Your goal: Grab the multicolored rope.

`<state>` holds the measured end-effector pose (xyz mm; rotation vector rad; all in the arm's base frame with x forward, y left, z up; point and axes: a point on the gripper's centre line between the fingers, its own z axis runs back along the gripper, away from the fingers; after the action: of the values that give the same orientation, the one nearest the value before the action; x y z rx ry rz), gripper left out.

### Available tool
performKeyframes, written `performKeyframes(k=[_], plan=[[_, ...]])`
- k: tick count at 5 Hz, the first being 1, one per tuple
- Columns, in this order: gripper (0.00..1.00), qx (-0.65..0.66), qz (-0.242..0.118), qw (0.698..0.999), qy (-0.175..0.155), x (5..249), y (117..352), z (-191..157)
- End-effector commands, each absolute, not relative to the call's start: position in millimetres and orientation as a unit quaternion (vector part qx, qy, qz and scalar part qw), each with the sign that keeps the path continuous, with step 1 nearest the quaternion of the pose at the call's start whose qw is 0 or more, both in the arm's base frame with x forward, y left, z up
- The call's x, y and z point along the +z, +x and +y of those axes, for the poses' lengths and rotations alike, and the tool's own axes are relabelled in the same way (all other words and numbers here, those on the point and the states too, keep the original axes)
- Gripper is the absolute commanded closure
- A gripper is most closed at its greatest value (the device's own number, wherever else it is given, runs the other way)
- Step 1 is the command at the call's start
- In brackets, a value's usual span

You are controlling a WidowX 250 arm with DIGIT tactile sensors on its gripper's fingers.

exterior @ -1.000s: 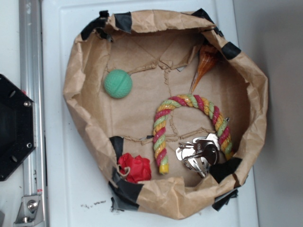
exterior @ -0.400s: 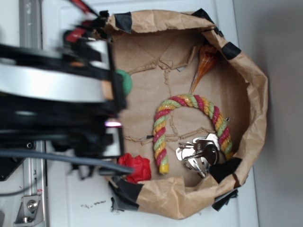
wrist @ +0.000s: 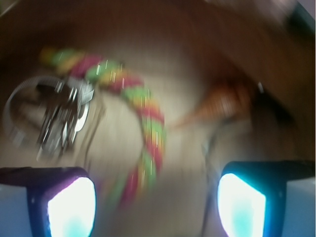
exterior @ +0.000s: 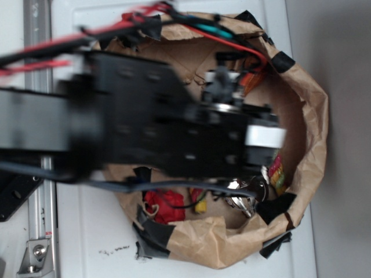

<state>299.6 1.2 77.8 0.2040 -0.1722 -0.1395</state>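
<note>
While the arm blurs over the paper bag (exterior: 310, 104), the pincer (wrist: 155, 205) hangs spread wide, nothing held, above the multicolored rope (wrist: 145, 116) arcing beside the keys (wrist: 47, 116). Best to centre over the bend, then descend straight.

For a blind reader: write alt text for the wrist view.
Blurred view: the open gripper hangs above the curved multicolored rope on brown paper, not touching it. Metal keys lie left, an orange cone-shaped thing right.
</note>
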Motion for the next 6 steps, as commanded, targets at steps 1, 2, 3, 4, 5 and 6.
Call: performKeyframes(k=[1,2,3,4,5,6], plan=[[0.00,-0.115,-0.067,0.984,0.118,34,337,5],[0.00,-0.146,-0.057,0.982,0.107,20,342,-4],[1.00,-0.133,-0.009,0.989,0.061,-4,334,3],[1.00,-0.146,-0.009,0.989,0.027,5,320,2],[1.00,-0.084,0.003,0.996,0.036,16,300,0],[1.00,0.025,0.025,0.999,0.035,27,279,0]])
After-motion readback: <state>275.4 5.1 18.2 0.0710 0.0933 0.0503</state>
